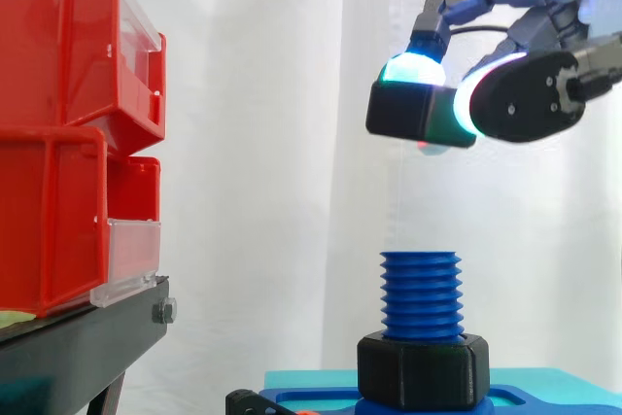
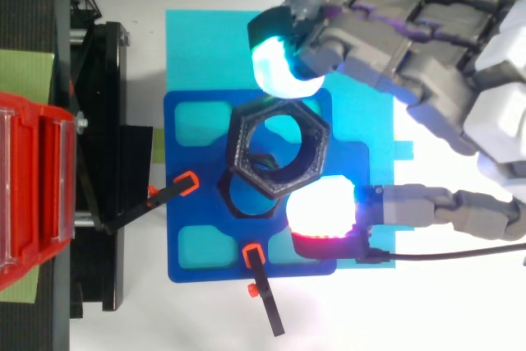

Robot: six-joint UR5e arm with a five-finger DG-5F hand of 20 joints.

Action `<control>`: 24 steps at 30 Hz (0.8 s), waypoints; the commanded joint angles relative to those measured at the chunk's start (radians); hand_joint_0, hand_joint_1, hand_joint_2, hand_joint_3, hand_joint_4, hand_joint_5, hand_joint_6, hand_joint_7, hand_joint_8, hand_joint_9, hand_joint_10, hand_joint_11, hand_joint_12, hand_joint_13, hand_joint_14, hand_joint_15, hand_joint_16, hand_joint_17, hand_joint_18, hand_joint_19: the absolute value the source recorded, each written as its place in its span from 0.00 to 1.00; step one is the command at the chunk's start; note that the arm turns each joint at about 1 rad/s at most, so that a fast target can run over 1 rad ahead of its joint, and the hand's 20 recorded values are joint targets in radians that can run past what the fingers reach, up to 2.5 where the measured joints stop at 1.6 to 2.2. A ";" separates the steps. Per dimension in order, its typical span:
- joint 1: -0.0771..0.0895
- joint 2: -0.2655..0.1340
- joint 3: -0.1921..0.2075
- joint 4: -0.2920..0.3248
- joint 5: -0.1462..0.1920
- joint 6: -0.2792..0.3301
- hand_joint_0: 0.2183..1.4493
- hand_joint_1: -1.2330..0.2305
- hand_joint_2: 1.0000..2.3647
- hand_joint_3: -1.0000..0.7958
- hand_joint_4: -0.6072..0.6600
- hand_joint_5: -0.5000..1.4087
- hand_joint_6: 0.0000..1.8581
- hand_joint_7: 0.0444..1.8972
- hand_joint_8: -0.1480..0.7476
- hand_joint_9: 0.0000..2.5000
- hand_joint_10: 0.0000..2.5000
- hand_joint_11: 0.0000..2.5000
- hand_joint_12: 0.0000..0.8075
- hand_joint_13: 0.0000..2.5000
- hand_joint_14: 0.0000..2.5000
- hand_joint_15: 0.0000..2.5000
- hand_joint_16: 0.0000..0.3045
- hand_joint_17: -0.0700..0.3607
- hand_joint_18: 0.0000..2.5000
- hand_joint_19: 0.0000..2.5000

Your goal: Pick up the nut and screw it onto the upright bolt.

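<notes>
A black hexagonal nut hangs in the air, pinched between the glowing fingertips of my hand. In the top view the nut is held level between a cyan pad and a white-red pad, and its hole shows the blue plate beneath. The upright blue threaded bolt stands below, with a clear gap between its top and the held nut. A second black nut sits at the bolt's foot on the blue base plate.
Red bins are stacked on a black stand at the left. Black clamps with orange tips hold the base plate's left and lower edges. A cyan sheet lies under the plate.
</notes>
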 commanded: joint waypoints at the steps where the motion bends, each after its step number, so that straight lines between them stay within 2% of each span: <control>1: 0.003 -0.020 0.002 0.003 -0.004 0.000 0.27 0.30 0.00 0.60 0.42 0.23 0.46 0.69 0.52 0.37 0.00 0.00 0.43 0.31 0.00 0.00 0.16 0.42 0.30 0.02; 4: 0.006 -0.023 0.000 0.003 -0.011 0.005 0.27 0.30 0.00 0.60 0.43 0.23 0.46 0.69 0.52 0.37 0.00 0.00 0.43 0.31 0.00 0.00 0.16 0.42 0.30 0.02; 8: 0.020 -0.023 0.000 -0.005 -0.011 0.002 0.27 0.30 0.00 0.60 0.43 0.23 0.46 0.69 0.53 0.37 0.00 0.00 0.43 0.31 0.00 0.00 0.16 0.42 0.30 0.02; 14: 0.021 -0.052 0.000 -0.002 -0.013 0.022 0.27 0.30 0.00 0.60 0.43 0.23 0.46 0.69 0.52 0.37 0.00 0.00 0.43 0.31 0.00 0.00 0.16 0.42 0.30 0.02; 23: 0.026 -0.053 0.002 -0.006 -0.010 0.037 0.27 0.30 0.00 0.60 0.43 0.23 0.46 0.68 0.52 0.37 0.00 0.00 0.43 0.31 0.00 0.00 0.16 0.42 0.30 0.02; 24: 0.028 -0.063 0.000 -0.010 -0.011 0.039 0.27 0.30 0.00 0.60 0.43 0.23 0.46 0.68 0.53 0.37 0.00 0.00 0.43 0.31 0.00 0.00 0.16 0.42 0.30 0.02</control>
